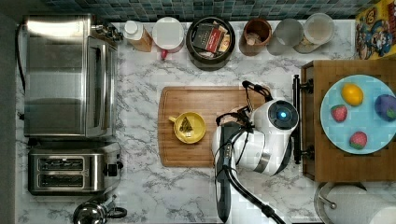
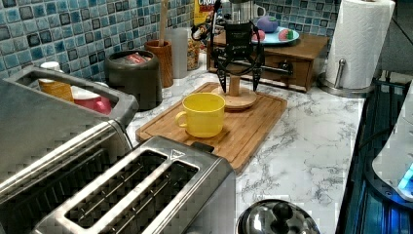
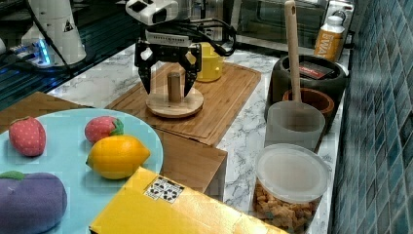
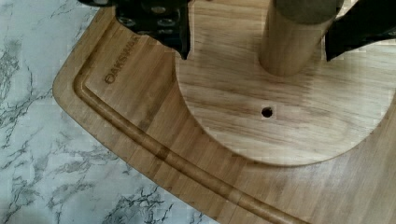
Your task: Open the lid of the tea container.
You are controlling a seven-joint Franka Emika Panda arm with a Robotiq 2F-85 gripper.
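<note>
The wooden lid [image 3: 174,101] rests flat on the cutting board [image 3: 229,105], off the tea container [image 1: 210,43]. The gripper [image 3: 167,82] hangs spread around its upright knob [image 3: 174,86], apart. It looks light, stiff; the knob is the natural hold.

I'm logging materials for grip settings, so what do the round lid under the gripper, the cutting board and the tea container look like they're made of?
The round lid with its upright knob: pale unfinished-looking wood, visible grain. The cutting board: darker striped wood, likely bamboo. The tea container: matte black, possibly ceramic or coated metal; the look leaves it open.

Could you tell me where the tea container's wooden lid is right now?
The wooden lid lies flat on the cutting board, beside the yellow cup, with the open gripper straddling its knob.
</note>
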